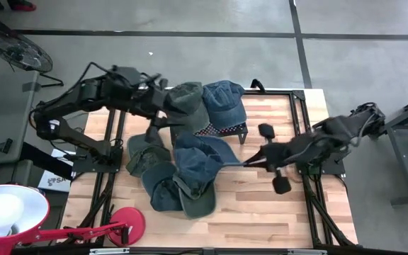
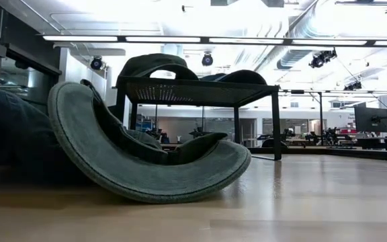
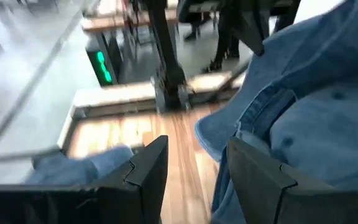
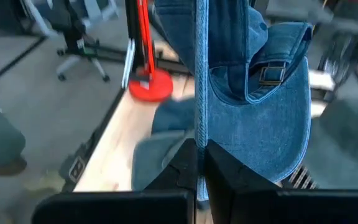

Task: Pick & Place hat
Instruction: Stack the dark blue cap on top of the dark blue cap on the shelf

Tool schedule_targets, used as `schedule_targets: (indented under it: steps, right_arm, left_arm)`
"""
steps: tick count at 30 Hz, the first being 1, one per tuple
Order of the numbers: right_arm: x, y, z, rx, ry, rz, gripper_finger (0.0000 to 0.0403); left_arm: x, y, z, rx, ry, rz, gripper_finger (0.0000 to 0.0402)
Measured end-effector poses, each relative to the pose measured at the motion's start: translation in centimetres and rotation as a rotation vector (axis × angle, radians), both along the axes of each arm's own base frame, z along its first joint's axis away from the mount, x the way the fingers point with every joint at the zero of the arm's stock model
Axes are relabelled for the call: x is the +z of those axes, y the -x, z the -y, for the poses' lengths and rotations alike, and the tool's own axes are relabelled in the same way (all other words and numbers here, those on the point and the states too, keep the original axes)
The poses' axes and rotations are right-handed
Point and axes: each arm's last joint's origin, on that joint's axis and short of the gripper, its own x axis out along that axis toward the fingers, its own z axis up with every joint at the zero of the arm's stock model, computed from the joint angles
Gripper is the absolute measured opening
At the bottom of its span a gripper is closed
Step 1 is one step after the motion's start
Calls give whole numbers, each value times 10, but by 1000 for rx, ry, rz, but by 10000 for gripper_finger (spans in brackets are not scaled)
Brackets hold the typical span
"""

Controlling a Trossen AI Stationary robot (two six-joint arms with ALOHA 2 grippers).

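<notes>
Hats lie in a heap at the middle of the high view, spread over the wooden tabletop (image 1: 261,205). 2 of them already sit on the small black mesh stand (image 1: 227,130) in the upper middle: a green hat (image 1: 188,101) and a blue denim hat (image 1: 224,100) just beside it on its right. That much of the task looks done.

The right hand (image 1: 246,163), right of centre, is pressed together on the edge of another blue hat (image 1: 200,164). In the right wrist view its fingers (image 4: 182,165) pinch the thin rim, and the hat (image 4: 263,93) hangs in front of the camera with its strap and buckle showing, so it seems to be lifted or partly lifted off the pile. This hat is in hand but not yet placed; carrying it to the stand and letting go is what remains for it.

The left hand (image 1: 156,115) sits at the left end of the stand, close to the green hat. In its wrist view the fingers (image 3: 145,171) stand apart with nothing between them, blue cloth lying just beside 1 finger.

Below and left of the stand, several more hats remain on the tabletop, among them a green one (image 1: 146,153) and a blue one (image 1: 163,191), some overlapping. Those are still to be moved, so I judge the task well short of finished.
</notes>
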Motion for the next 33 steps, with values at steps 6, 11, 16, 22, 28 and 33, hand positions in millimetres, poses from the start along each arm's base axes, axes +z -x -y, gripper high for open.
schedule_targets:
  steps: [6, 11, 16, 22, 28, 33]
  right_arm:
    - [35, 14, 6, 72, 32, 130, 3]
    - [62, 20, 7, 177, 69, 300, 3]
    - [80, 21, 6, 262, 135, 483, 3]
    - [89, 16, 13, 303, 178, 617, 3]
    - [95, 13, 20, 358, 180, 700, 3]
    - [99, 11, 25, 415, 168, 749, 3]
  left_arm:
    - [12, 18, 2, -3, -20, 76, 163]
    - [18, 23, 2, -10, -51, 126, 163]
    - [24, 17, 3, -49, -64, 210, 163]
    - [33, -7, 5, -193, -75, 366, 163]
    - [38, -27, 6, -287, -79, 493, 163]
    - [37, -46, 5, -335, -44, 557, 163]
